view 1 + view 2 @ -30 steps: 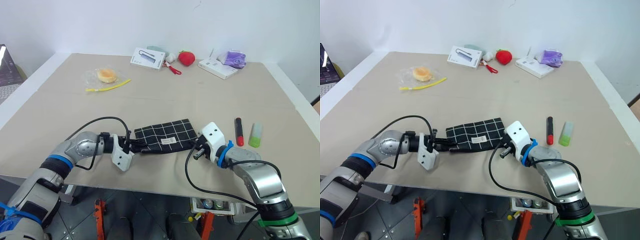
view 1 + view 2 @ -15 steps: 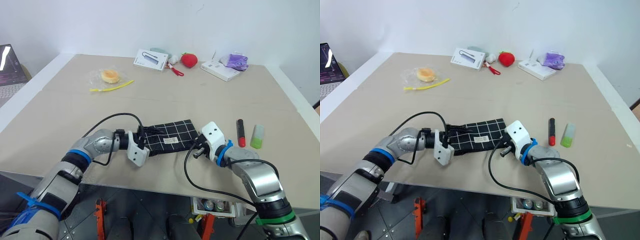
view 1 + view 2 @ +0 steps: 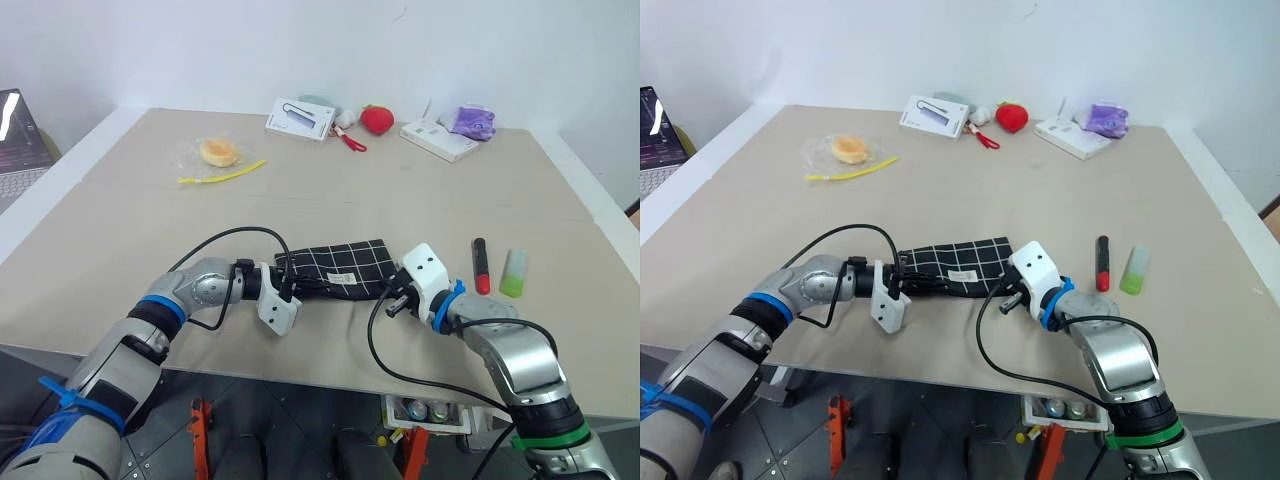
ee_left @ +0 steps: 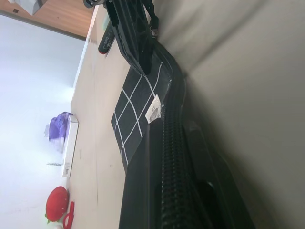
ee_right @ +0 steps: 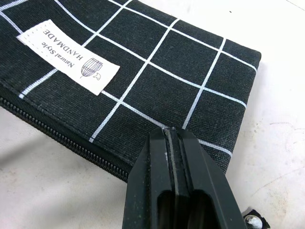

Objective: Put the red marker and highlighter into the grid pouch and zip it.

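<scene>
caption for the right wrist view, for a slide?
Right gripper shut, pinning the corner of the grid pouch beside its closed zipper.

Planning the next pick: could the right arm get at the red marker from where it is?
Probably yes, once freed. The red marker lies in the open just beside the right gripper, nothing between them, but that gripper is shut on the grid pouch.

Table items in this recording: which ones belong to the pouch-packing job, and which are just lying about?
Job items:
- grid pouch
- red marker
- highlighter

Lying about:
- strawberry toy
- red-handled scissors
- white box with a cable picture
- flat white box
- purple bag
- bagged bun
- laptop
</scene>
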{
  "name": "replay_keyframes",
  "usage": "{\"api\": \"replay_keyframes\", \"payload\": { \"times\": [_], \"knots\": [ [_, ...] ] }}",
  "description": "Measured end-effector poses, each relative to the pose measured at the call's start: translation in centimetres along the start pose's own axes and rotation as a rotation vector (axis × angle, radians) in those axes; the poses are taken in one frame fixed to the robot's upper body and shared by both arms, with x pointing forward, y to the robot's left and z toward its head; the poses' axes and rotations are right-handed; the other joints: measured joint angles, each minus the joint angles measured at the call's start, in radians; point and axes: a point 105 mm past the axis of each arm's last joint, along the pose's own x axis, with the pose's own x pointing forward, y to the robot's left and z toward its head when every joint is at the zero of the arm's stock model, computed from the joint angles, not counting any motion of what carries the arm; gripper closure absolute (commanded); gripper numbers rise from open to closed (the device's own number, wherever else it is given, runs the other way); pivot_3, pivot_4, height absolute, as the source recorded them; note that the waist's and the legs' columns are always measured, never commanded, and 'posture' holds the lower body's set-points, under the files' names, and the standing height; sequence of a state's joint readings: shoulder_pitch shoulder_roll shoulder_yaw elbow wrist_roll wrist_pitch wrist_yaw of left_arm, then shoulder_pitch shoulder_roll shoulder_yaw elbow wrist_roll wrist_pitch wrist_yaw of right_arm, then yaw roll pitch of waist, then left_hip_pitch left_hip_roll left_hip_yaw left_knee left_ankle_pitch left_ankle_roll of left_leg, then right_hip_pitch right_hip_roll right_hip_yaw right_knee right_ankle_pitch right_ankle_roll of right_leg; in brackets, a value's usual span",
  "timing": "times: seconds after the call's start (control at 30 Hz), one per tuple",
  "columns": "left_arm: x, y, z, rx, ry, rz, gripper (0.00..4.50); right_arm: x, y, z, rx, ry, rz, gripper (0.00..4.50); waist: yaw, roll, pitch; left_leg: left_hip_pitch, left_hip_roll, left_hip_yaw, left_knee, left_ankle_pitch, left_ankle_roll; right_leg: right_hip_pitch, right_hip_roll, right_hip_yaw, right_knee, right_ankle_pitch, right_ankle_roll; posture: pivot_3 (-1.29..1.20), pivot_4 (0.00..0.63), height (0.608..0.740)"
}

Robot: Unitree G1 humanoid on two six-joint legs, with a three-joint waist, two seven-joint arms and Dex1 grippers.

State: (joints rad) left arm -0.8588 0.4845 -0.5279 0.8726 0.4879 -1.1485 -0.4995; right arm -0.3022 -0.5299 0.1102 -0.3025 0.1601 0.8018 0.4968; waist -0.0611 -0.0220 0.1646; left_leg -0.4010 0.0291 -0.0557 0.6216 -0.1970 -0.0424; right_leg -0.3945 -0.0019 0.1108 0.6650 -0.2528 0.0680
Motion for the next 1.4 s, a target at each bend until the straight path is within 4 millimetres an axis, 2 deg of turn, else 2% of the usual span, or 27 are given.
{"api": "replay_keyframes", "payload": {
  "times": [0.1, 0.13, 0.2, 0.23, 0.33, 0.4, 0.43, 0.47, 0.6, 0.73, 0.87, 0.9, 0.93, 0.97, 1.0, 1.07, 1.17, 1.2, 1.4],
  "knots": [
    [0.0, 0.1, 0.0, -0.009, 0.006, -0.005, 4.49, 0.0, 0.0, 0.4, 0.024, -0.034, 0.0, 4.5, -0.002, 0.0, 0.0, -0.001, 0.0, 0.0, 0.0, 0.0, 0.0, -0.001, 0.0, 0.0, 0.0, 0.0, 0.0, 0.0, 0.15, 0.733],
    [0.0, 0.1, 0.0, -0.012, 0.007, -0.005, 4.5, 0.0, -0.1, 0.6, 0.044, -0.051, 0.002, 4.0, -0.002, 0.0, 0.0, -0.001, 0.0, 0.0, 0.0, 0.0, 0.0, -0.001, 0.0, 0.0, 0.0, 0.0, 0.0, 0.0, 0.15, 0.733],
    [0.0, 0.1, -0.1, -0.022, 0.012, 0.0, 4.5, -0.4, -0.5, 1.1, 0.091, -0.086, 0.006, 3.58, -0.002, 0.0, 0.0, -0.001, 0.0, 0.0, 0.0, 0.0, 0.0, -0.002, 0.0, 0.0, 0.0, 0.0, 0.0, 0.0, 0.15, 0.733],
    [0.1, 0.2, 0.0, -0.031, 0.015, 0.004, 4.5, -1.4, -1.2, 1.6, 0.167, -0.129, -0.004, 3.16, -0.001, 0.001, 0.001, -0.003, 0.0, 0.0, 0.0, 0.0, 0.0, -0.003, 0.0, 0.0, 0.0, 0.0, 0.0, 0.0, 0.15, 0.733],
    [0.2, 0.2, 0.0, -0.042, 0.021, 0.011, 4.5, -3.6, -3.2, 1.9, 0.216, -0.156, -0.07, 1.85, 0.001, 0.001, 0.001, -0.004, 0.0, 0.0, 0.0, 0.0, 0.0, -0.003, 0.0, 0.0, 0.0, -0.001, 0.001, 0.0, 0.15, 0.733],
    [0.1, 0.2, 0.0, -0.053, 0.028, 0.014, 4.5, -4.5, -3.9, 1.2, 0.231, -0.132, -0.104, 0.94, 0.001, 0.001, 0.0, -0.004, 0.0, 0.0, -0.001, 0.0, 0.0, -0.004, 0.0, 0.0, 0.0, -0.001, 0.0, 0.0, 0.15, 0.733],
    [0.1, 0.1, 0.0, -0.058, 0.032, 0.014, 4.5, -4.8, -4.1, 0.6, 0.248, -0.107, -0.111, 0.29, 0.001, 0.001, 0.0, -0.003, 0.0, 0.0, -0.001, 0.0, 0.0, -0.004, 0.0, 0.0, 0.0, -0.001, 0.0, 0.0, 0.15, 0.733],
    [0.1, 0.1, -0.1, -0.063, 0.035, 0.013, 4.5, -4.9, -4.1, 0.0, 0.264, -0.081, -0.115, 0.03, 0.001, 0.001, 0.0, -0.003, 0.0, 0.0, -0.001, 0.0, 0.0, -0.004, 0.0, 0.0, 0.0, -0.001, 0.0, 0.0, 0.15, 0.733],
    [0.3, 0.0, -0.1, -0.079, 0.051, 0.011, 4.5, -4.9, -3.2, -2.1, 0.345, 0.024, -0.11, 0.03, 0.0, 0.004, -0.001, -0.003, 0.0, 0.0, -0.001, 0.0, 0.0, -0.004, 0.0, 0.001, 0.0, -0.001, -0.001, 0.0, 0.15, 0.733],
    [0.6, 0.0, 0.0, -0.089, 0.059, 0.009, 4.5, -4.0, -1.5, -1.2, 0.366, 0.009, -0.06, 0.03, 0.002, 0.005, -0.002, -0.003, -0.001, 0.0, -0.001, 0.0, 0.0, -0.004, -0.001, 0.001, 0.0, -0.001, 0.0, 0.0, 0.15, 0.733],
    [1.0, 0.2, 0.2, -0.093, 0.055, 0.018, 4.5, -3.3, -0.6, -1.1, 0.359, 0.019, -0.051, 0.03, 0.01, 0.005, -0.002, -0.004, -0.002, 0.0, -0.001, 0.0, 0.0, -0.004, -0.002, 0.001, -0.001, -0.002, 0.001, 0.0, 0.15, 0.733],
    [1.1, 0.2, 0.3, -0.092, 0.054, 0.019, 4.5, -3.2, -0.5, -1.1, 0.36, 0.021, -0.053, 0.52, 0.012, 0.005, -0.002, -0.005, -0.002, 0.0, -0.001, 0.0, 0.0, -0.004, -0.002, 0.0, -0.001, -0.003, 0.002, 0.0, 0.15, 0.733],
    [1.1, 0.2, 0.3, -0.091, 0.053, 0.019, 4.5, -3.0, -0.5, -1.1, 0.356, 0.025, -0.055, 0.72, 0.013, 0.005, -0.002, -0.005, -0.002, 0.0, -0.001, 0.0, 0.0, -0.004, -0.002, 0.0, -0.001, -0.003, 0.002, 0.0, 0.15, 0.733],
    [1.1, 0.2, 0.3, -0.092, 0.054, 0.019, 4.5, -2.9, -0.5, -1.1, 0.35, 0.027, -0.057, 1.3, 0.013, 0.005, -0.002, -0.005, -0.002, 0.0, -0.001, -0.001, 0.0, -0.004, -0.002, 0.0, -0.001, -0.003, 0.002, 0.0, 0.15, 0.733],
    [1.1, 0.2, 0.3, -0.093, 0.056, 0.019, 4.5, -2.8, -0.5, -1.0, 0.346, 0.028, -0.06, 1.62, 0.013, 0.005, -0.002, -0.005, -0.002, 0.0, -0.001, -0.001, 0.0, -0.004, -0.002, 0.0, -0.001, -0.004, 0.002, 0.0, 0.15, 0.733],
    [1.0, 0.2, 0.3, -0.096, 0.059, 0.022, 4.5, -2.7, -0.7, -1.0, 0.341, 0.03, -0.074, 2.82, 0.013, 0.005, -0.002, -0.005, -0.002, 0.0, -0.002, -0.001, 0.0, -0.004, -0.002, 0.0, -0.001, -0.004, 0.002, 0.0, 0.15, 0.733],
    [1.0, 0.2, 0.3, -0.097, 0.062, 0.019, 4.5, -2.6, -0.9, -1.2, 0.338, 0.036, -0.084, 4.2, 0.013, 0.005, -0.002, -0.005, -0.002, 0.0, -0.002, -0.001, 0.0, -0.004, -0.002, 0.0, -0.001, -0.004, 0.001, 0.0, 0.15, 0.733],
    [1.0, 0.2, 0.3, -0.097, 0.062, 0.019, 4.5, -2.6, -1.0, -1.2, 0.332, 0.034, -0.086, 4.42, 0.013, 0.005, -0.002, -0.005, -0.002, 0.0, -0.002, -0.001, 0.0, -0.004, -0.002, 0.0, -0.001, -0.004, 0.001, 0.0, 0.15, 0.733],
    [1.0, 0.2, 0.3, -0.101, 0.064, 0.025, 4.5, -2.6, -1.0, -1.2, 0.323, 0.034, -0.089, 4.42, 0.013, 0.005, -0.002, -0.005, -0.002, 0.0, -0.002, -0.001, 0.001, -0.004, -0.002, 0.0, -0.001, -0.004, 0.001, 0.0, 0.15, 0.733]
  ]
}}
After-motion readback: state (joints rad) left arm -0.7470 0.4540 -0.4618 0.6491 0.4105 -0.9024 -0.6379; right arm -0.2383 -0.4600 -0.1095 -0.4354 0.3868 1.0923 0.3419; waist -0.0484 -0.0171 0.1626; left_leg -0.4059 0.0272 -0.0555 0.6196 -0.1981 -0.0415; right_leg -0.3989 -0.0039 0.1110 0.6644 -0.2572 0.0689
